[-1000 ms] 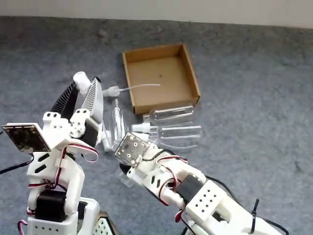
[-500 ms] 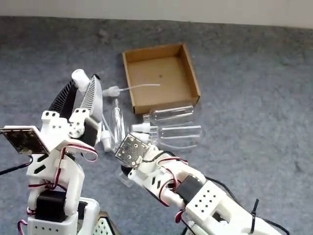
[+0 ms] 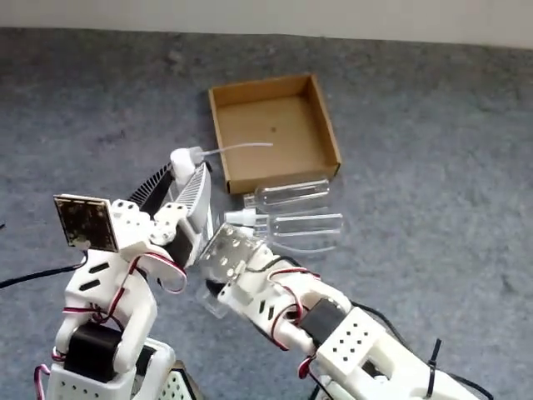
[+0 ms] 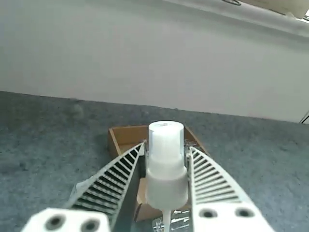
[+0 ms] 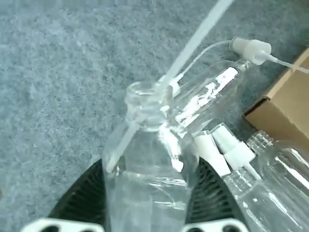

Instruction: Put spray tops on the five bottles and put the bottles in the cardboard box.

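Observation:
My left gripper (image 4: pixel 166 145) is shut on a white spray top (image 4: pixel 166 162), raised above the table (image 3: pixel 181 160). Its thin dip tube (image 5: pixel 193 41) slants down into the open neck (image 5: pixel 145 99) of a clear bottle (image 5: pixel 147 164). My right gripper (image 5: pixel 149 169) is shut on that bottle, which peeks out under the right arm (image 3: pixel 212 300). The empty cardboard box (image 3: pixel 275 129) lies beyond. Two clear bottles (image 3: pixel 291 193) (image 3: pixel 306 227) lie in front of the box, one with a spray top (image 3: pixel 240 218) at its neck.
Another bottle (image 5: pixel 207 92) lies flat on the grey carpet near my right gripper. A loose spray top (image 5: pixel 250 48) lies by the box corner (image 5: pixel 285 106), its tube reaching over the box wall (image 3: pixel 246 147). Two more white tops (image 5: pixel 224 150) lie close together.
My left gripper has swung right with the spray top, from beside the lying bottle to over the right gripper's bottle. The right arm has stayed put.

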Controlling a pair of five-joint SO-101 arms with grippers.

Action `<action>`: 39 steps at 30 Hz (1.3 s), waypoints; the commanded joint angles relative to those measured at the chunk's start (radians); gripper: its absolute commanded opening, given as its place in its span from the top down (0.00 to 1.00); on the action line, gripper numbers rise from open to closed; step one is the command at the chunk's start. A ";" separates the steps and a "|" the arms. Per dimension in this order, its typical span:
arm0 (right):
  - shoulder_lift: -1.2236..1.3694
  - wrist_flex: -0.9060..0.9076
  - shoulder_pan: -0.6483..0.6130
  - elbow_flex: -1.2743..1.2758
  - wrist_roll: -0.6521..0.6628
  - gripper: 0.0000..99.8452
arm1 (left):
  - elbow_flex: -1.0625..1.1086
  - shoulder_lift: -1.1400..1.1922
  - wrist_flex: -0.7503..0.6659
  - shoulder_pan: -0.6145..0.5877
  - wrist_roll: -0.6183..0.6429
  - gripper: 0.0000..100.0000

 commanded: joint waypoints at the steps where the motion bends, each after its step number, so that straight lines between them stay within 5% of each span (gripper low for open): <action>1: -0.031 -0.025 0.113 -0.027 -0.101 1.00 | -0.005 -0.007 0.038 -0.016 -0.011 0.99; 19: -0.031 -0.054 0.091 -0.028 -0.167 1.00 | 0.206 -0.007 -0.005 0.084 -0.150 0.99; 23: -0.031 -0.054 0.093 -0.028 -0.167 1.00 | 0.148 -0.007 0.029 0.081 -0.152 0.92; 30: -0.031 -0.054 0.093 -0.028 -0.167 1.00 | -0.036 -0.007 0.241 -0.053 -0.153 0.81; 39: -0.031 -0.054 0.093 -0.021 -0.167 1.00 | -0.085 -0.007 0.242 -0.173 -0.193 0.80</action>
